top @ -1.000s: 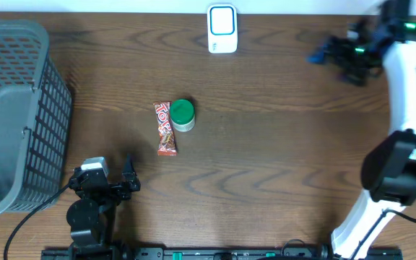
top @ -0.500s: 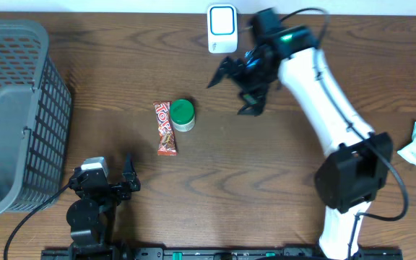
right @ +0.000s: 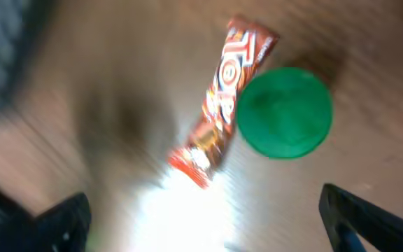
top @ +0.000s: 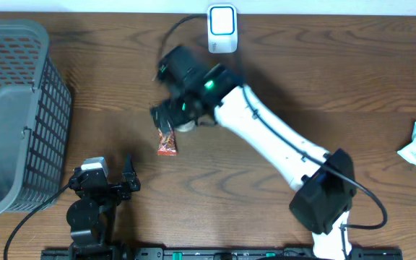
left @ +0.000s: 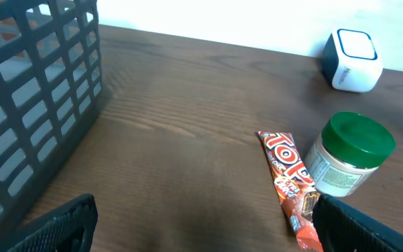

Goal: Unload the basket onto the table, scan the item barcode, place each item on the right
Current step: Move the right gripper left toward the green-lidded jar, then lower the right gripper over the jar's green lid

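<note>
Since half a second back, my right arm has swept from beside the scanner (top: 222, 27) at the far edge to hang over the candy bar (right: 222, 105) and the green-lidded jar (right: 283, 112). These sit mid-table, just beside each other, possibly touching. My right gripper (right: 201, 224) is spread wide and empty. My left gripper (top: 125, 180), also spread and holding nothing, rests at the near left by the basket (top: 13, 115). My wrist view is smeared, so I judge I am arriving fast, and an overshoot could knock the jar over and send it rolling. With the two so close, closing may catch both, or skid the flat wrapper away.
</note>
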